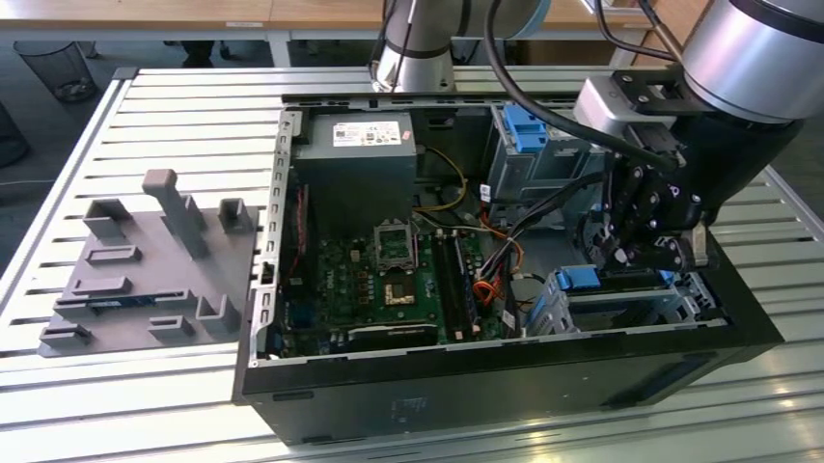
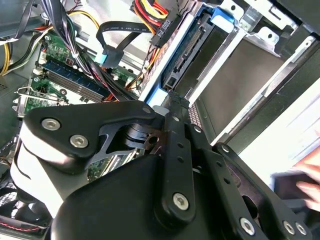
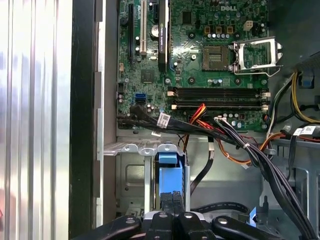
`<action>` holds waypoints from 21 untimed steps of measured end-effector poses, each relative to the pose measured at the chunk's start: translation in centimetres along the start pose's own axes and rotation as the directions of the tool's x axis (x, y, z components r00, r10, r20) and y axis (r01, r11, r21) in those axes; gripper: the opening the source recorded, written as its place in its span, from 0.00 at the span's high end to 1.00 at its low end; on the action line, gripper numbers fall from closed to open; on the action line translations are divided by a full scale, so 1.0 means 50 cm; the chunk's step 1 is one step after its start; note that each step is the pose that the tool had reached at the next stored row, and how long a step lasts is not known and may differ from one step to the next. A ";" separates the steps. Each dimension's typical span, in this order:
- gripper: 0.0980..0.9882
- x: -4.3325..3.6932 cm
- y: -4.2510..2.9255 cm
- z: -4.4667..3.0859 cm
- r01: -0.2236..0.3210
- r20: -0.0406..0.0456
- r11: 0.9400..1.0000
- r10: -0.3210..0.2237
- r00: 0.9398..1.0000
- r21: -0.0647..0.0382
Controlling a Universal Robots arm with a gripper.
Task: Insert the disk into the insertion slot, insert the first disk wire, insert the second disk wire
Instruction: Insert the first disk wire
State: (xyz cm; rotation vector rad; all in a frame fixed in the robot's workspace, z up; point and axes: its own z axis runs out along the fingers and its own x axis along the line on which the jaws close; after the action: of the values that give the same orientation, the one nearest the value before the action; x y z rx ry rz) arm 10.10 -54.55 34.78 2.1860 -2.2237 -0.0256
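The disk (image 1: 595,281), framed by its blue carrier, lies inside the insertion slot (image 1: 554,311), the low silver cage at the open computer case's corner on the exterior view's right. My gripper (image 1: 644,256) reaches down over it. In both wrist views the fingers stand shut together, tips (image 2: 172,102) against the blue carrier's edge (image 3: 167,172). I cannot tell whether they pinch it. The disk's connector end (image 2: 187,52) is bare. A black flat wire with a blue plug (image 2: 107,57) and a black plug with red and yellow leads (image 2: 162,32) hang loose beside it.
A taller grey cage with a blue latch (image 1: 522,125) stands behind the slot. Cable bundles (image 3: 240,142) cross between the motherboard (image 1: 386,280) and the cage. A grey fixture plate (image 1: 142,270) lies on the slatted table. A person's hand (image 2: 307,185) shows outside the case.
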 end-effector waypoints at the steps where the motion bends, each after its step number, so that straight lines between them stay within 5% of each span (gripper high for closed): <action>1: 0.99 0.000 -0.001 0.000 0.000 0.000 1.000 0.000 1.000 0.000; 21: 0.99 -0.001 -0.028 0.001 0.000 0.000 1.000 0.000 1.000 0.000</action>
State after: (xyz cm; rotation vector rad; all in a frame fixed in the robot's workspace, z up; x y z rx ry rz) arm 11.48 -54.53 34.71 2.1858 -2.2238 -0.0255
